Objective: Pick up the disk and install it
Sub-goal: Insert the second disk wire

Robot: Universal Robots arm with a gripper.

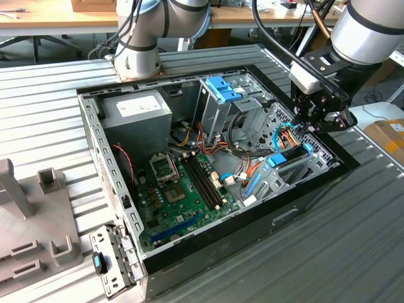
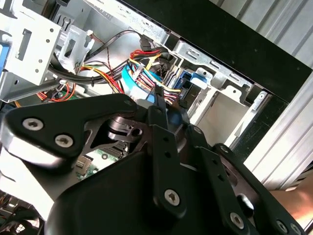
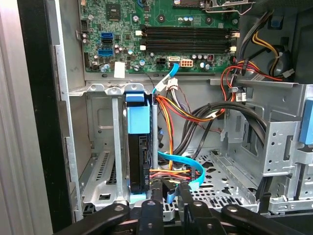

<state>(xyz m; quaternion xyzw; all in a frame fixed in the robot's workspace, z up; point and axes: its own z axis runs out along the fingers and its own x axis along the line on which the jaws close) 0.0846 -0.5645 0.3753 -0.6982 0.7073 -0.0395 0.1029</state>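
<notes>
One disk (image 3: 137,147) sits in its bay; jaws are slightly open.

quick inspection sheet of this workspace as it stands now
surface: ribbed grey metal table carrying an open computer case
job's things: disk with blue rail stands on edge in the metal bay at the case's corner
clutter: grey plastic fixture at the exterior view's left; removed bracket beside the case
hand: hand hangs over the bay, above the disk's end
cables: red, yellow and orange wire bundle and a flat blue cable beside the disk
surroundings: wooden benches behind; cardboard box
</notes>
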